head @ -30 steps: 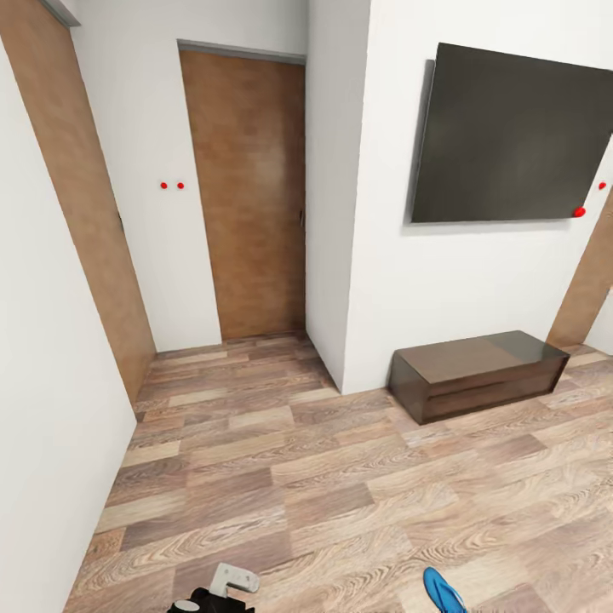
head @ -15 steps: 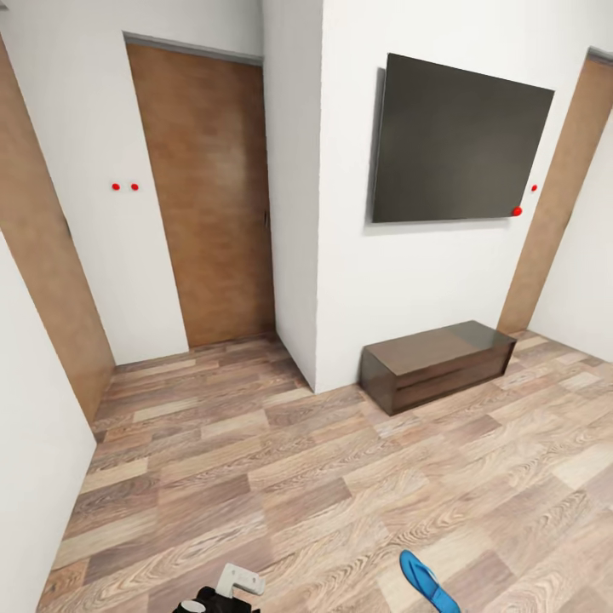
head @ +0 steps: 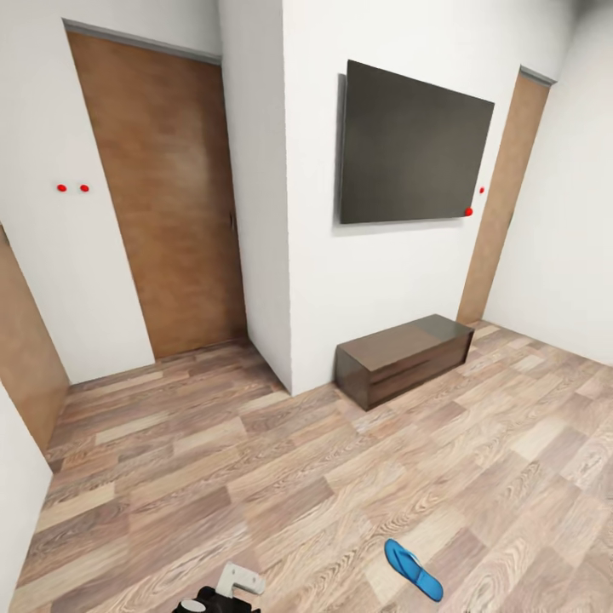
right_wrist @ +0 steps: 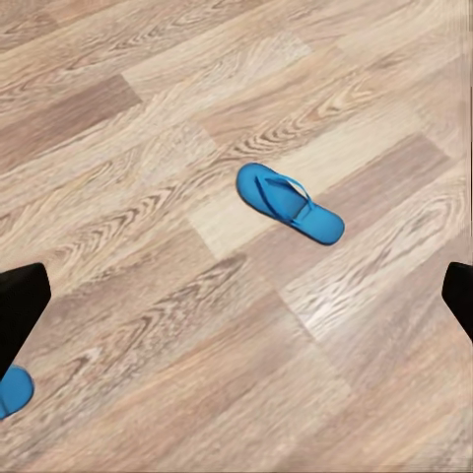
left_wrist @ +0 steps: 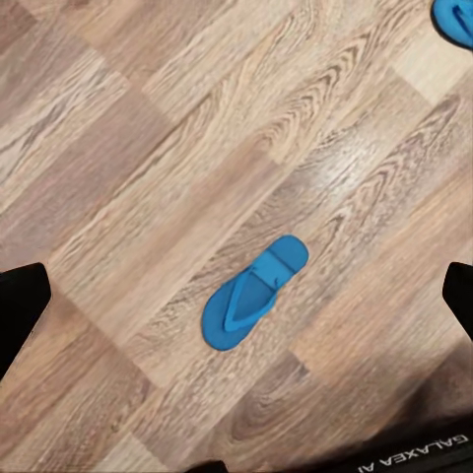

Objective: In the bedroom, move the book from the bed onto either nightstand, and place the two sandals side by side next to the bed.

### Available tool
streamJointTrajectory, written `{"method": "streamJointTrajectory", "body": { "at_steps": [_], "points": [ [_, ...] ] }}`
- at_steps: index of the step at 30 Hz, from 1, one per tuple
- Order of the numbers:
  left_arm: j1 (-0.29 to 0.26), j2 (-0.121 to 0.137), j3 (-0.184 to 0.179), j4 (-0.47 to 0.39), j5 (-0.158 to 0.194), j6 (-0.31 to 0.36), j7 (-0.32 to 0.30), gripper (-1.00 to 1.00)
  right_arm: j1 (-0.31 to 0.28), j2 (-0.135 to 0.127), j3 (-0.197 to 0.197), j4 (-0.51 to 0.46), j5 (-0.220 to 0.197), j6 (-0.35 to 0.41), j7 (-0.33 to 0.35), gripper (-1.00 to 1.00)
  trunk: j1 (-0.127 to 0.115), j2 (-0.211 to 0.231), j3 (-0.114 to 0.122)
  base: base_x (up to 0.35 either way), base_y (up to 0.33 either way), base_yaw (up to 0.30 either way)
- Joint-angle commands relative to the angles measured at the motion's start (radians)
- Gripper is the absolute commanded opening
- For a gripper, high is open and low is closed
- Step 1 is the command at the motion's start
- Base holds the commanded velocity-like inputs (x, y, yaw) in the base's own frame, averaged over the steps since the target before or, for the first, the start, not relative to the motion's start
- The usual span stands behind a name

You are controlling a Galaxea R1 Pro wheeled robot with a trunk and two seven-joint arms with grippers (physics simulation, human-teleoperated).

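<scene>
One blue sandal (head: 413,569) lies on the wood-plank floor near the lower right of the head view. In the left wrist view a sandal (left_wrist: 254,294) lies flat under my open left gripper (left_wrist: 241,301), well below its dark fingertips (left_wrist: 22,307), with the other sandal (left_wrist: 455,18) at the frame's corner. My right gripper (right_wrist: 239,301) is open too, hanging over bare floor, with one sandal (right_wrist: 289,202) ahead of it and the second sandal (right_wrist: 12,389) at the edge. The two sandals lie apart. The book, bed and nightstand are out of view.
A low dark-brown cabinet (head: 404,358) stands against the white wall under a wall-mounted dark screen (head: 413,146). A wooden door (head: 166,204) is at the left, another door (head: 502,191) at the far right. A jutting wall corner (head: 289,387) stands between them. Part of my arm (head: 228,589) shows at the bottom.
The head camera has swung to the right, so the whole picture shifted left. The sandal on the floor now shows in full. The grippers show no visible change.
</scene>
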Motion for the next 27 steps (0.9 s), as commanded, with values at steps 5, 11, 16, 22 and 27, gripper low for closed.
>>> {"method": "streamJointTrajectory", "body": {
  "at_steps": [5, 11, 16, 22, 27],
  "points": [
    [0.000, 0.001, 0.001, 0.000, -0.009, 0.004, -0.007, 1.00, -0.001, -0.001, 0.002, 0.000, -0.009, -0.004, 0.000, 1.00, 0.000, -0.001, 0.001, 0.160, 0.131, -0.270],
    [0.000, 0.000, 0.001, -0.002, -0.007, 0.002, -0.007, 1.00, -0.001, -0.002, 0.002, 0.000, -0.009, -0.004, -0.001, 1.00, 0.000, -0.001, 0.004, 0.040, 0.026, -0.270],
    [0.000, -0.001, 0.001, -0.002, -0.005, 0.003, -0.007, 1.00, -0.001, -0.002, 0.002, 0.000, -0.009, -0.004, -0.001, 1.00, 0.000, -0.001, 0.007, 0.006, 0.004, -0.270],
    [0.000, -0.001, 0.002, -0.003, -0.001, 0.005, -0.007, 1.00, -0.001, -0.002, 0.002, 0.000, -0.009, -0.004, -0.001, 1.00, 0.000, -0.001, 0.009, 0.001, 0.001, -0.270],
    [0.000, -0.001, 0.002, -0.003, 0.000, 0.005, -0.007, 1.00, -0.001, -0.002, 0.002, 0.000, -0.009, -0.004, -0.001, 1.00, 0.000, -0.001, 0.012, 0.000, 0.000, -0.270]
  ]
}}
